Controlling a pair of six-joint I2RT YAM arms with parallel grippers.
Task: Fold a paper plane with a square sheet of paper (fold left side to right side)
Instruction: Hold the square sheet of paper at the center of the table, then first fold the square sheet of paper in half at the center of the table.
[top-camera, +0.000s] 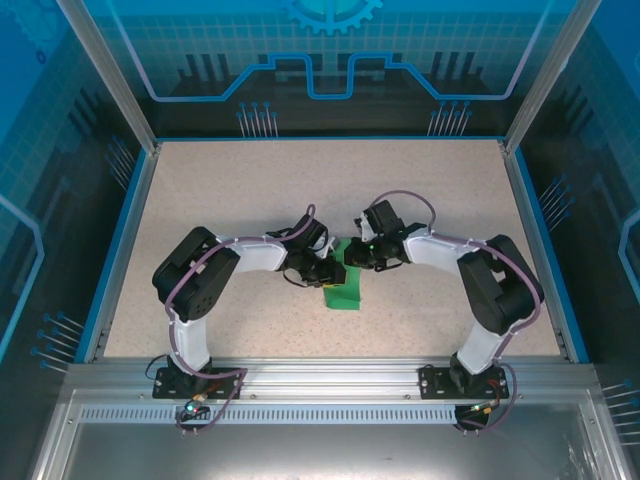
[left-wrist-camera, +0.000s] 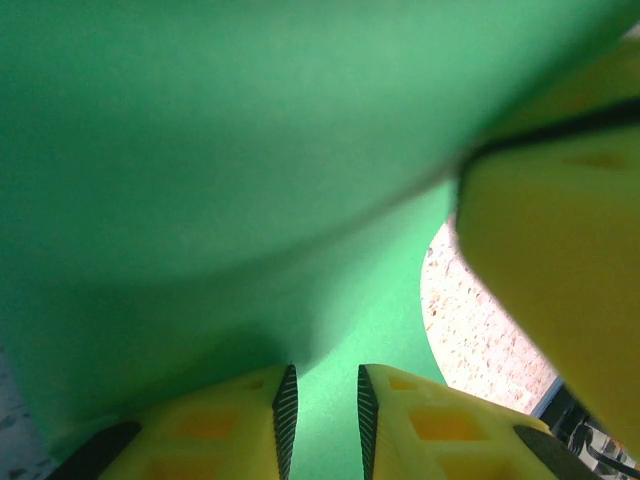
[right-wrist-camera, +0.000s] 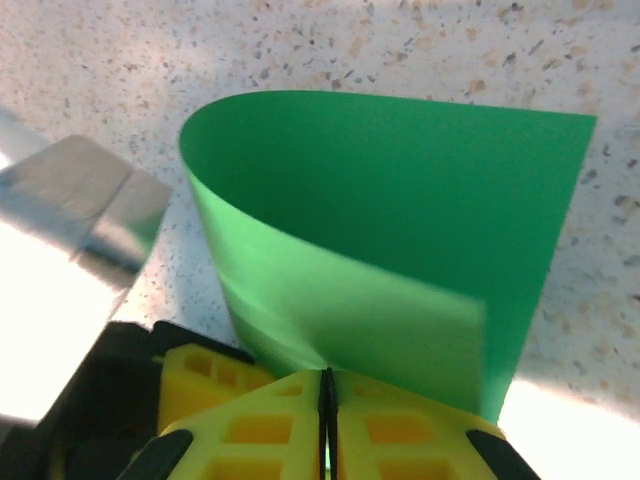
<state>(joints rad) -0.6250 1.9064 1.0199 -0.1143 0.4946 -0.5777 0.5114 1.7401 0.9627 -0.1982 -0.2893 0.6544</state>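
green sheet (right-wrist-camera: 400, 200): 1 (curled over) | right jaws: clamped on its edge | left jaws: slightly apart

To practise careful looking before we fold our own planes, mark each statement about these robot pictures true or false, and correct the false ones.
1. The right fingers are shut on the green paper. True.
2. The paper lies flat with a sharp crease. False: it curls over in a rounded bend, not yet pressed down.
3. The left fingers are pressed tightly together. False: a narrow gap shows between them, with green behind it.
4. The table is speckled. True.
5. The paper sits in the table's far left corner. False: it is near the middle, where both arms meet.
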